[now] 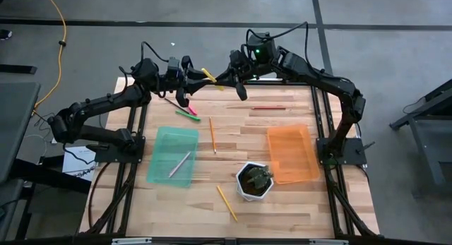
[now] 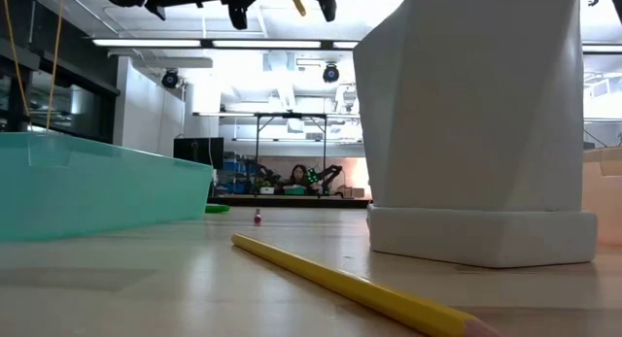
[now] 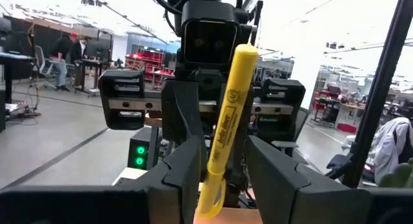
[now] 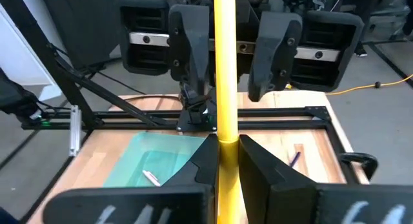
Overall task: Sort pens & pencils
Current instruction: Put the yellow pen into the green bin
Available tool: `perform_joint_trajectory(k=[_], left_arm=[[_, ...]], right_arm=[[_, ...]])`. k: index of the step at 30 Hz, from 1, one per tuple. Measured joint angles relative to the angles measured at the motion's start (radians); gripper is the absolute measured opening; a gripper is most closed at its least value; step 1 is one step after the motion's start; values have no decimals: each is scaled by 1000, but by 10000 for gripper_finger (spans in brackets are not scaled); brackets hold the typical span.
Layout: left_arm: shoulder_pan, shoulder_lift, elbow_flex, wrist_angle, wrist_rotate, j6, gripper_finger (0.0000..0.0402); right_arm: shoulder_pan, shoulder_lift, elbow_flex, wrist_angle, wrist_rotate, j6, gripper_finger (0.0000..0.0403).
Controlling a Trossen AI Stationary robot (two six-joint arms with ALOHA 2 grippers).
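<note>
High over the table's far middle, my two grippers face each other around a yellow pen (image 1: 210, 76). My right gripper (image 4: 226, 161) is shut on it. My left gripper (image 3: 224, 167) is open; its fingers (image 4: 189, 50) stand on either side of the pen's other part with small gaps. On the table lie a green pen (image 1: 188, 116), a pink pen (image 1: 189, 108), an orange pencil (image 1: 212, 135), a yellow pencil (image 1: 227, 203) and a red-brown pencil (image 1: 268, 108). A silver-grey pen (image 1: 179, 164) lies in the teal tray (image 1: 164, 140). My right gripper pinches the yellow pen's barrel (image 4: 225, 135) between its two fingers, which come roughly level from the table's right side and lie across the pen. The pen is lifted clear, high above the table, and sticks out past the fingers on both sides.
An orange tray (image 1: 292, 154) sits at the right. A white pot with a plant (image 1: 255, 181) stands between the trays, toward the near edge. In the low view the pot (image 2: 476, 123) and the teal tray (image 2: 97, 186) flank the yellow pencil (image 2: 360, 288).
</note>
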Motion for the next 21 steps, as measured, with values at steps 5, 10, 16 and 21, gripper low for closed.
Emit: perform_joint_trajectory(k=[5,10,16,21], left_arm=[[0,0,0,5,2,0,113],[0,0,0,9,9,0,113],[-1,0,0,10,11,-3,113],[-1,0,0,10,11,-4,112]], right_arm=[[4,6,0,4,-15,9,21],[15,19,-2,9,-16,11,21],[20,27,-2,23,-15,15,21],[20,27,-2,25,-15,15,21]])
